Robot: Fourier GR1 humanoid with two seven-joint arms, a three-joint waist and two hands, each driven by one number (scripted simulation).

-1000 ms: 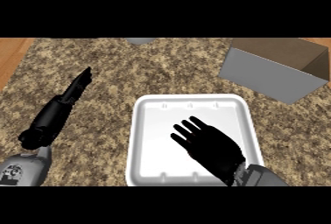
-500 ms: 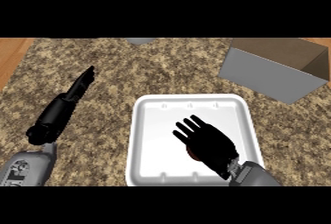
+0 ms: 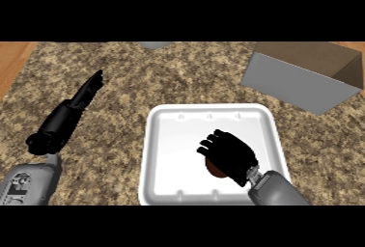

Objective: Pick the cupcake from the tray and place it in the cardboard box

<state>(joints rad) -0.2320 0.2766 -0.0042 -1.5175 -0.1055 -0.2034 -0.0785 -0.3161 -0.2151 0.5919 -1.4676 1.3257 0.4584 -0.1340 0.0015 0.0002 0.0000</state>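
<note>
Looking steeply down from the head view, we see our right hand (image 3: 230,153) over the white tray (image 3: 162,144), its back turned up toward us and its fingers bent downward. The cupcake (image 3: 212,167) lies directly beneath this hand, inside the tray; only a dark brown sliver of it peeks out at the hand's left edge, below the fingers and beside the palm. The fingers curl down over the cupcake, closing around it, though the hand covers most of it and we cannot tell how fully they meet it. The grey forearm runs from the hand down to the lower right.

The cardboard box (image 3: 303,72) stands well apart from the right hand, up and to its right, open at the top.

Our left hand (image 3: 88,91) lies far to the left of the tray, over the speckled counter (image 3: 157,77), fingers straight and pointing away from us, holding nothing.
</note>
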